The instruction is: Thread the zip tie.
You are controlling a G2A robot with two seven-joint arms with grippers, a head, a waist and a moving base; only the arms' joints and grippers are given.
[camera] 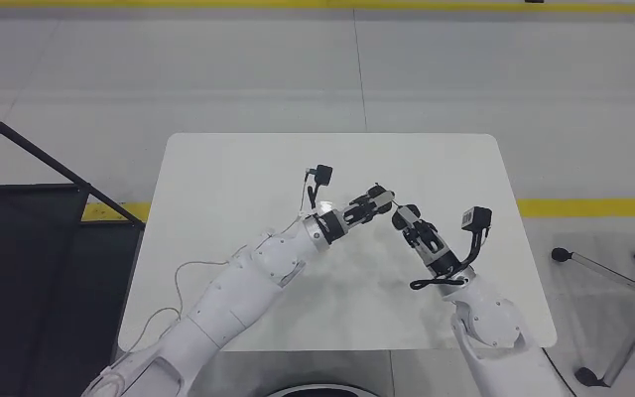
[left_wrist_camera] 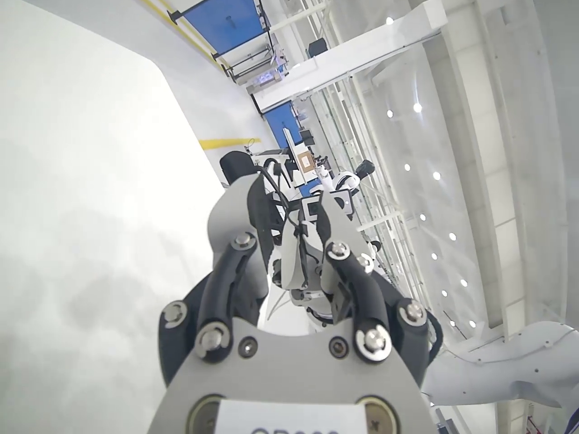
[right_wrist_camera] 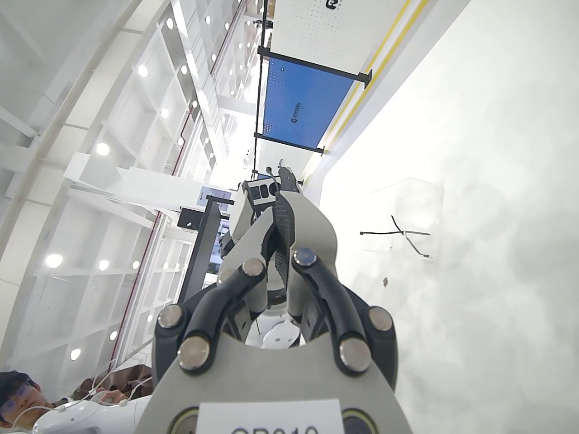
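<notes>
Over the middle right of the white table [camera: 248, 179] my two grippers meet tip to tip. My right gripper [right_wrist_camera: 282, 203] [camera: 402, 212] is shut on a thin black zip tie [right_wrist_camera: 272, 176], and a short end of it sticks out past the fingertips. My left gripper [left_wrist_camera: 285, 209] [camera: 385, 195] is open, with a clear gap between its fingers [left_wrist_camera: 235, 209]. Through that gap the right arm's gripper is visible close ahead. I cannot tell whether the zip tie reaches in between the left fingers.
A clear shallow box [right_wrist_camera: 409, 191] lies on the table beyond the right gripper, with two spare black zip ties [right_wrist_camera: 398, 232] crossed in it. A small brown scrap [right_wrist_camera: 385, 282] lies next to it. Yellow floor lines [camera: 575, 206] run past the table's edges.
</notes>
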